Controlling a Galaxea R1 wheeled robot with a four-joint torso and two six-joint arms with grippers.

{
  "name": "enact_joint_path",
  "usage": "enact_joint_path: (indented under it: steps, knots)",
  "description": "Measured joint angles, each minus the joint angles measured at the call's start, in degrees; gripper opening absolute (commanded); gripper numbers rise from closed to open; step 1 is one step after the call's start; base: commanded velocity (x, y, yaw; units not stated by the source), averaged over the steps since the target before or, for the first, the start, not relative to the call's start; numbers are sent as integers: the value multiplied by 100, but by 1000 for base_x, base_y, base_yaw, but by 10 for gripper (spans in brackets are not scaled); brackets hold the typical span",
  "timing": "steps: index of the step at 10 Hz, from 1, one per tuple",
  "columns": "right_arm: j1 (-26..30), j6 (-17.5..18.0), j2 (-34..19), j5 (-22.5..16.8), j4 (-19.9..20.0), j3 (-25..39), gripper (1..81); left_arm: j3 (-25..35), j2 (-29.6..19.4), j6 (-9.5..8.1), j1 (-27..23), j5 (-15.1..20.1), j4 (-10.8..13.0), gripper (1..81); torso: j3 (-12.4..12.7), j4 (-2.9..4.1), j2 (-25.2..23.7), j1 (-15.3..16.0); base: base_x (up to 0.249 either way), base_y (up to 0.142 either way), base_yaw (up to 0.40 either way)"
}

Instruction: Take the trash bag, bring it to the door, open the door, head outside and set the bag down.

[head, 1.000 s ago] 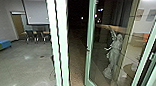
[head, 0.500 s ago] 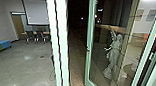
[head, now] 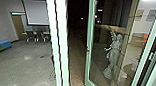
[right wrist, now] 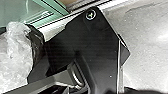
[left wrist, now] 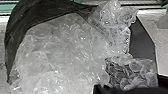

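In the head view, we have the green-framed glass door (head: pixel 88 61) standing open, with a bare gap between it and the pale post (head: pixel 61 45) beside it; dark ground (head: pixel 77 63) lies beyond, and a statue (head: pixel 115 52) shows in the door's glass. In the left wrist view, we find the black trash bag (left wrist: pixel 18 27), its mouth wide and crumpled clear plastic (left wrist: pixel 62 50) heaped in it, apparently near the door's threshold. We cannot tell whether the left gripper is clamped on it. In the right wrist view, the same clear plastic bulges near green framing that we take for the door's; the right gripper's state we cannot tell either. If the door swings back, it could pinch the bag or catch an arm; a tilt could spill the loose filling. The gap looks narrow, so we would judge clearance at the door's edge and the post tight.
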Motion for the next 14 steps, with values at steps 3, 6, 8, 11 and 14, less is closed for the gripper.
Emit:
enact_joint_path:
  steps: [3,6,8,11,14]
  knots:
    - [-146,-592,549,226,339,-451,811,0,4,0,-16,2,-2,10,2,0,-2,0,0,0,0]
    - [-272,-752,879,276,444,-1030,811,-4,37,0,-27,2,0,10,2,0,-2,-2,0,0,0]
    - [-282,-800,1001,286,488,-1226,811,-9,52,0,-29,2,2,10,2,0,-2,-2,0,0,0]
    - [-280,-797,1128,361,507,-1253,811,-37,50,2,-43,4,17,10,2,0,-2,-2,0,0,0]
    - [-278,-796,1097,364,545,-1298,811,-37,59,2,-62,2,20,10,-2,2,-5,-2,0,0,0]
